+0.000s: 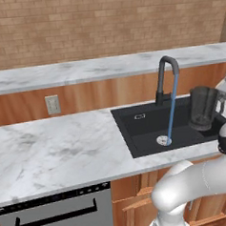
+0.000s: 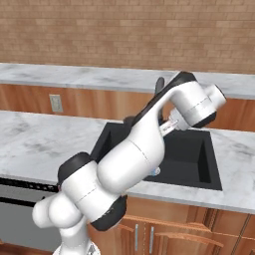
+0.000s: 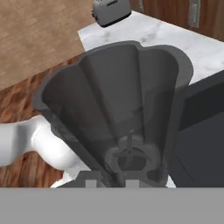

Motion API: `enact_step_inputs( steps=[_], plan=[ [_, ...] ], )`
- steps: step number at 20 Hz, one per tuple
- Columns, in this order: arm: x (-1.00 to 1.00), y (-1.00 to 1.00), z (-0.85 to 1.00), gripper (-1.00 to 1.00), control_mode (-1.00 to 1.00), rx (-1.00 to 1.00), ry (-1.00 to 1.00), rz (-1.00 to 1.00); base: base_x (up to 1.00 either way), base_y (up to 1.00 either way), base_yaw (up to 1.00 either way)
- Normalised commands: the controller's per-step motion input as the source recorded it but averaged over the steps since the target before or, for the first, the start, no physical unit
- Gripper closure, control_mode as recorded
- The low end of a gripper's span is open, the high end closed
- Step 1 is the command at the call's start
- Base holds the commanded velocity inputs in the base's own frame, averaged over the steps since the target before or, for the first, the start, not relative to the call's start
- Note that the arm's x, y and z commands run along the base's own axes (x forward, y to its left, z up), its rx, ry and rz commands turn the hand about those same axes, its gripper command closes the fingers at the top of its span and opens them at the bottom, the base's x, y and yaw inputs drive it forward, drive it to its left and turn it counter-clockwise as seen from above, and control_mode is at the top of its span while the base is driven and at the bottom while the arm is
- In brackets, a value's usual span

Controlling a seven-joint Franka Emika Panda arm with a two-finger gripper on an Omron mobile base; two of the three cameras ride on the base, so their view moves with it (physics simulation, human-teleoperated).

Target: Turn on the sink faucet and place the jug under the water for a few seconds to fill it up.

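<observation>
Tall dark gooseneck sink faucet (image 1: 166,80) runs a thin light-blue water stream (image 1: 171,113) onto the drain of the matte black sink (image 1: 135,132). The dark charcoal jug (image 1: 203,107) hangs upright over the basin's right side, clear of the stream; jaws are closed on the jug. Judged best: slide it left, level, until its mouth is under the stream.

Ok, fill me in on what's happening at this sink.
The sink faucet is on: the water, a thin blue stream, falls straight to the drain of the sink. The jug is at the right end of the basin, off to the side of the stream, so it is not filling yet. The hand view looks right into the jug's open mouth, with the jug up against the hand and the fingers closed on it.
</observation>
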Motion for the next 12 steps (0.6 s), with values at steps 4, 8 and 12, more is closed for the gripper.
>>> enact_step_inputs(
  steps=[4,8,12],
  plan=[
    [0.51,-0.12,-0.13,1.0,-1.0,0.02,-0.1,-0.01,0.0,0.0,0.0],
    [0.35,0.0,-0.07,1.0,-1.0,0.0,-0.03,-0.01,0.0,0.0,0.0],
    [0.3,0.0,-0.27,1.0,-1.0,0.0,0.0,-0.02,0.0,0.0,0.0]
  ],
)
